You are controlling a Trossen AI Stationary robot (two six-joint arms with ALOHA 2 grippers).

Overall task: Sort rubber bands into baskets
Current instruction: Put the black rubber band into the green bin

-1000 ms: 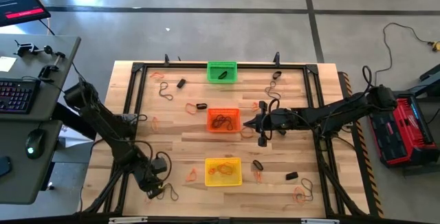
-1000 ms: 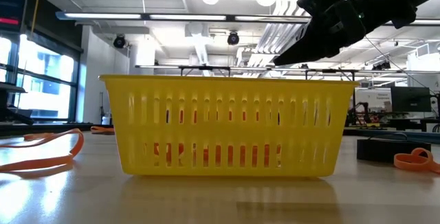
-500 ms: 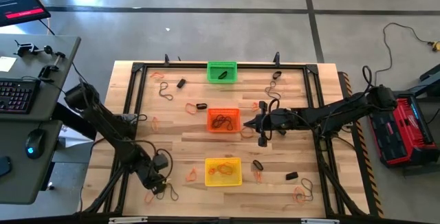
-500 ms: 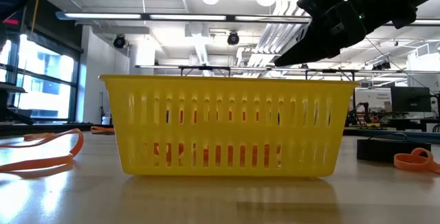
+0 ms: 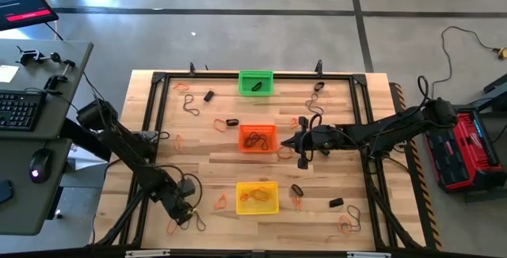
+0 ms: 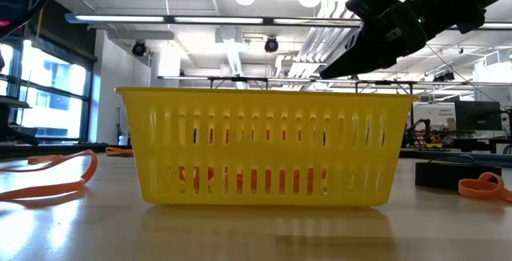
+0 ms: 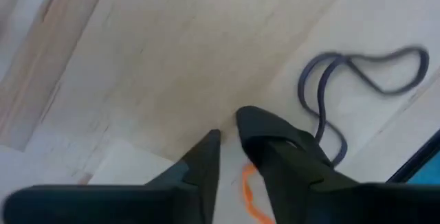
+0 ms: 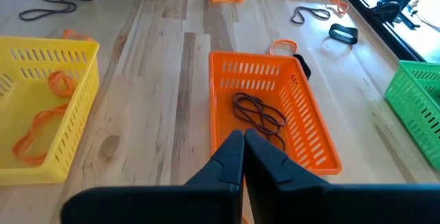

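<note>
I am narrowing the left gripper [image 7: 230,138], wide a moment ago, over a wide black band [image 7: 249,195] at the table's near-left corner, beside a dark band [image 7: 357,80]; no grip confirmed yet. The yellow basket [image 5: 257,198] sits nearby. The right gripper [image 5: 291,142] is hanging pressed together beside the orange basket [image 5: 257,138].

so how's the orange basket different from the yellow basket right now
The orange basket holds a tangle of dark brown rubber bands; the yellow basket holds thin orange rubber bands. From above, the orange one sits mid-table, the yellow one nearer the front edge. Both are same-sized rectangular mesh.
</note>
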